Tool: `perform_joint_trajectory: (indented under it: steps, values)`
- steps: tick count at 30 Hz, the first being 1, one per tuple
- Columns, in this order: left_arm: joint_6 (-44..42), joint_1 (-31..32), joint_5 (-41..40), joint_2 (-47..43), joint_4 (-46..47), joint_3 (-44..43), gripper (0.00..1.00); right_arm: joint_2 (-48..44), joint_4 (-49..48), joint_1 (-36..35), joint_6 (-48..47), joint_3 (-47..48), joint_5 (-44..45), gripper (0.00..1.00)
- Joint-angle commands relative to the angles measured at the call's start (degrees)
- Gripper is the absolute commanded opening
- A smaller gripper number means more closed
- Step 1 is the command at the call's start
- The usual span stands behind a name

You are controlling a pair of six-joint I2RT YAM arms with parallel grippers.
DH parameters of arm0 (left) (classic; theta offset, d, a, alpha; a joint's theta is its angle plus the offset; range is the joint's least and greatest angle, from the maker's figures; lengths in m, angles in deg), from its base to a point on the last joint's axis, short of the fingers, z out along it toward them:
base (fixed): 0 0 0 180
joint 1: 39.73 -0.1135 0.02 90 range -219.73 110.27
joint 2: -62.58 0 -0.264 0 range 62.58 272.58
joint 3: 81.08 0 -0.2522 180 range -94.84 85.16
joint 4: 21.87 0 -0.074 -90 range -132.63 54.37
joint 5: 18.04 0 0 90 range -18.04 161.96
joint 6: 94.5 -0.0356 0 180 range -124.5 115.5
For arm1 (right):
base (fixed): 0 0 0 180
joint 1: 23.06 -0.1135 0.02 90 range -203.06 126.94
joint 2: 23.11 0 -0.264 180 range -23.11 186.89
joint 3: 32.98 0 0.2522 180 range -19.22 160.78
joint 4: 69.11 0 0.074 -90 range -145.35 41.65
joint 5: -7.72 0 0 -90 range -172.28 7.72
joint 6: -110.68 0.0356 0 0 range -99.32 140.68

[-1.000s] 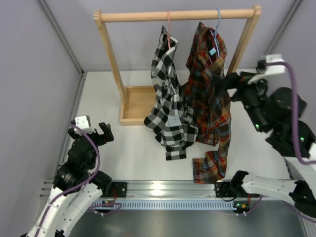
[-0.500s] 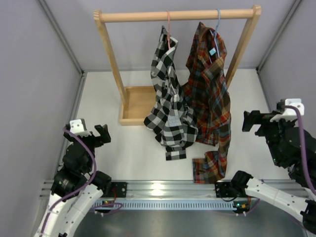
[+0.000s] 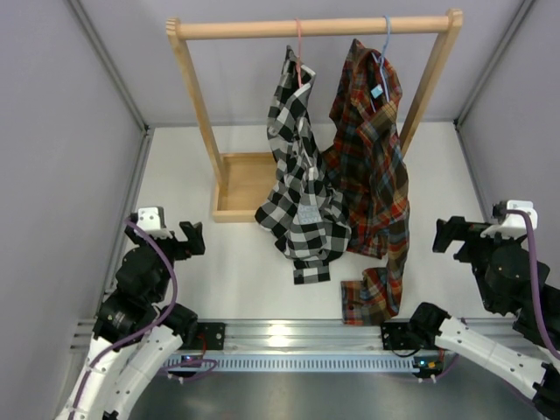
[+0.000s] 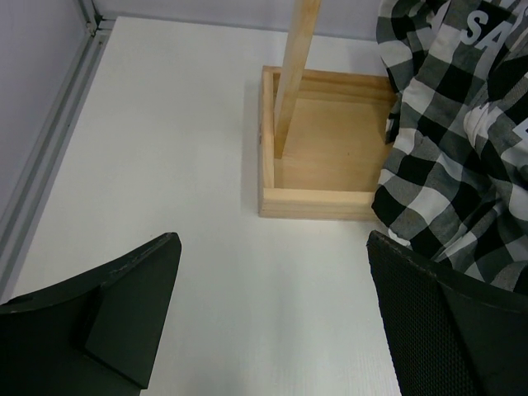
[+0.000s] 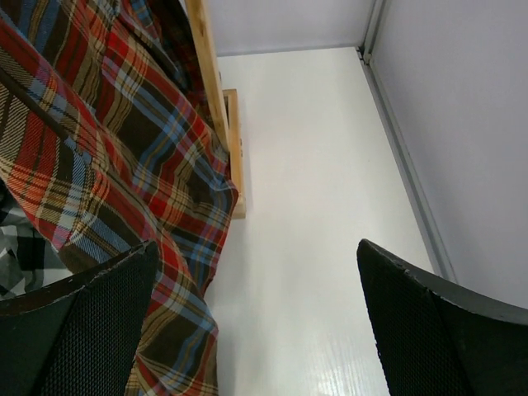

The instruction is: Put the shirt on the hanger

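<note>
The black-and-white check shirt (image 3: 302, 197) hangs from the pink wire hanger (image 3: 299, 54) on the wooden rail (image 3: 315, 28), its lower part reaching the table. In the left wrist view the shirt (image 4: 462, 124) shows white lettering at the right. My left gripper (image 3: 179, 241) is open and empty at the near left, apart from the shirt; in its own view the left gripper (image 4: 272, 322) frames bare table. My right gripper (image 3: 455, 234) is open and empty at the near right; in its wrist view the right gripper (image 5: 256, 322) sits beside the plaid cloth.
A red, orange and blue plaid shirt (image 3: 374, 166) hangs on a light blue hanger (image 3: 385, 44) to the right, its tail on the table (image 3: 372, 297). The rack's wooden base tray (image 3: 241, 184) stands at left; it also shows in the left wrist view (image 4: 326, 157). Grey walls enclose the table.
My right arm has drawn back from the plaid shirt to the near right and lowered. My left arm shifted slightly at the near left. The shirts hang unchanged.
</note>
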Motion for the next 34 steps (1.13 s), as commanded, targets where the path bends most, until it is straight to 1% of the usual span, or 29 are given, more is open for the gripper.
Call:
perform_joint_trajectory:
  steps: [1,9,34]
  values:
    - [-0.4,-0.3,2.0,1.5,2.9,-0.3,0.98,-0.6,1.5,-0.3,1.7,0.2,2.3,1.00]
    - [-0.5,-0.3,3.4,1.2,3.0,-0.2,0.98,-0.5,1.4,-0.3,1.7,0.2,2.3,1.00]
    - [-0.4,-0.3,3.2,0.8,3.0,-0.1,0.98,-0.2,1.5,-0.3,1.7,0.2,2.2,0.99]
